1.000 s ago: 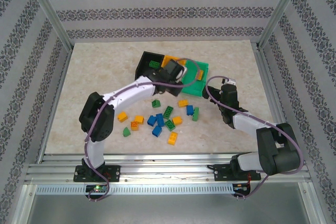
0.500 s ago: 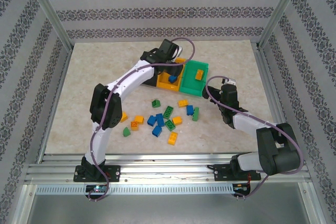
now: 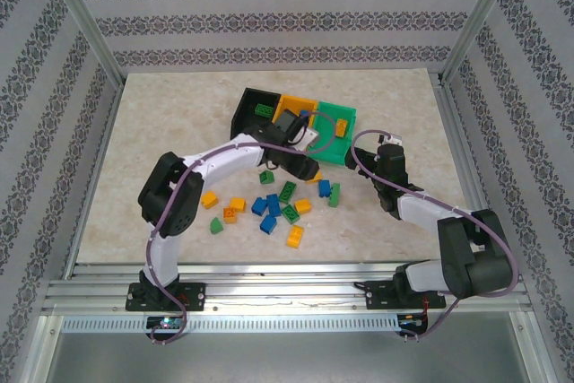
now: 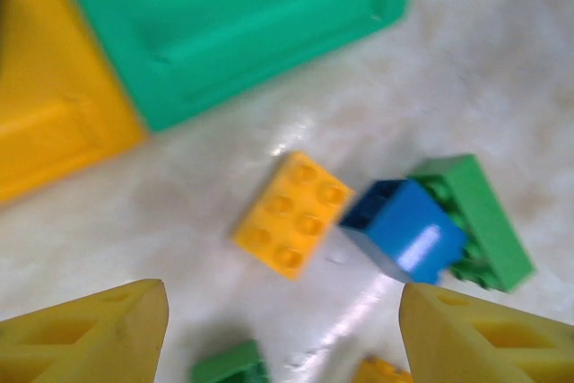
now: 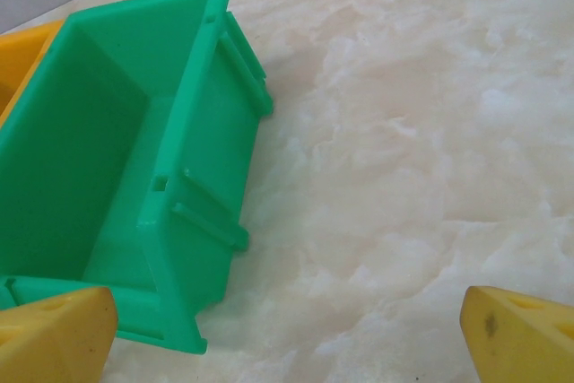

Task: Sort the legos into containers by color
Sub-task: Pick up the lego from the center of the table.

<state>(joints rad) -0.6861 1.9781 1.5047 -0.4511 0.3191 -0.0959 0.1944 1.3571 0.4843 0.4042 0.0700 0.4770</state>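
Observation:
Three containers stand side by side at the back: black (image 3: pixel 244 116), yellow-orange (image 3: pixel 289 103) and green (image 3: pixel 343 117). Green, blue and yellow legos lie scattered on the table in front of them (image 3: pixel 273 208). My left gripper (image 3: pixel 308 170) hangs open above a yellow brick (image 4: pixel 291 213), a blue brick (image 4: pixel 408 230) and a green brick (image 4: pixel 480 221), with nothing between its fingers (image 4: pixel 90 338). My right gripper (image 3: pixel 383 141) is open and empty beside the green container (image 5: pixel 134 177). A green brick (image 3: pixel 263 110) lies in the black container and an orange one (image 3: pixel 341 128) in the green.
The green container's wall (image 4: pixel 233 24) and the yellow-orange one (image 4: pixel 54 123) stand just beyond the left gripper. A metal frame and patterned walls enclose the table. Bare marble lies to the right of the green container (image 5: pixel 430 132).
The left arm reached out over the containers, then drew back to the bricks in front of the green one; its jaws, slightly open a second ago, now stand wider open. The right arm has not moved.

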